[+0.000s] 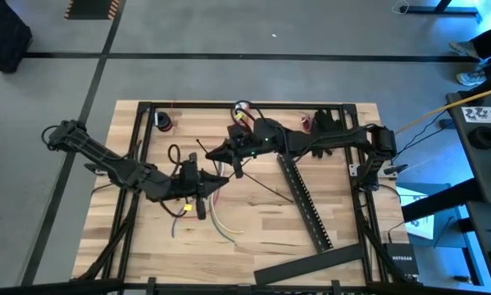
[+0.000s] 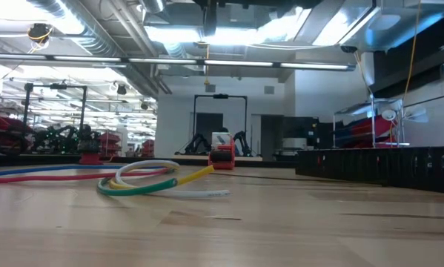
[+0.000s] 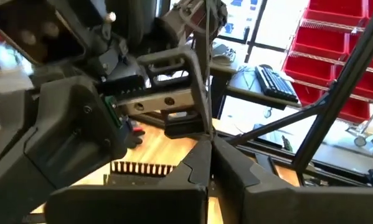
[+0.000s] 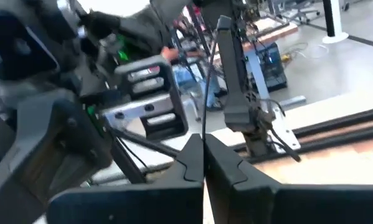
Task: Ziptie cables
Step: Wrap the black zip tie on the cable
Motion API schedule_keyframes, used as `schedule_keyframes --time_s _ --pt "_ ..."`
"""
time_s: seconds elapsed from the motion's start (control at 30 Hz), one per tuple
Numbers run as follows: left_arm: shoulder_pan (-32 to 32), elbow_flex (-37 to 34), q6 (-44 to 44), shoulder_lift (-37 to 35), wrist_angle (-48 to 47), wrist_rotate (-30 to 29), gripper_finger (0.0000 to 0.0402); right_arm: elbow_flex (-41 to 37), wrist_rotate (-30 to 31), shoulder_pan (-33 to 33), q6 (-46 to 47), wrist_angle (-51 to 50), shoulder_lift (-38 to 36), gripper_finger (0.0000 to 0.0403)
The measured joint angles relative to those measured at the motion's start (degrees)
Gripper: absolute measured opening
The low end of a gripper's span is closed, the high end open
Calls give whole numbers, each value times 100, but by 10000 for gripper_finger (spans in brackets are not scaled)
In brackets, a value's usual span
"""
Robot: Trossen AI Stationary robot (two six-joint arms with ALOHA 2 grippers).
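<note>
The cables (image 1: 202, 211) lie loose on the wooden table: green, yellow and white ones in a coil (image 2: 141, 181), with red and blue ones (image 2: 44, 174) running off to its side. My left gripper (image 1: 215, 182) hovers high above their far end, shut on a thin black strip (image 3: 205, 87). My right gripper (image 1: 212, 154) is a little farther back, raised and level. It is shut on a thin black strip (image 4: 205, 93) too. I cannot tell whether both hold one and the same strip. Neither gripper touches the cables. My left gripper pinches the thin black strip between its two shut fingers, where the strip leaves the fingertips (image 3: 208, 134). The strip runs straight on toward the other arm, clear of the table. My right gripper pinches a thin black strip at its fingertips (image 4: 203, 134). From there the strip rises in a slight curve, clear of the table.
A long black slotted bar (image 1: 306, 205) lies slantwise right of centre, with a flat black bar (image 1: 311, 264) near the front edge. Another thin black strip (image 1: 270, 191) lies on the wood. A red and black object (image 1: 163, 121) sits at the far left. A black frame (image 1: 253, 105) borders the table.
</note>
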Motion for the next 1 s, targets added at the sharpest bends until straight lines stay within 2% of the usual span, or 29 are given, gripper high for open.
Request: schedule_keyframes --time_s 0.17,0.37,0.5,0.83,1.0 --pt "127 -1 -240 2 -241 39 55 177 196 -15 -123 -441 1 0" --pt "215 -2 254 2 -249 237 114 284 538 -13 -265 -878 1 0" --pt "342 -2 597 2 -254 302 129 284 706 -15 -260 -1012 1 0" --pt "449 -1 788 101 -263 444 102 284 865 -4 -258 -1100 1 0" --pt "449 -2 818 125 -265 399 50 284 889 -2 -263 -1123 1 0"
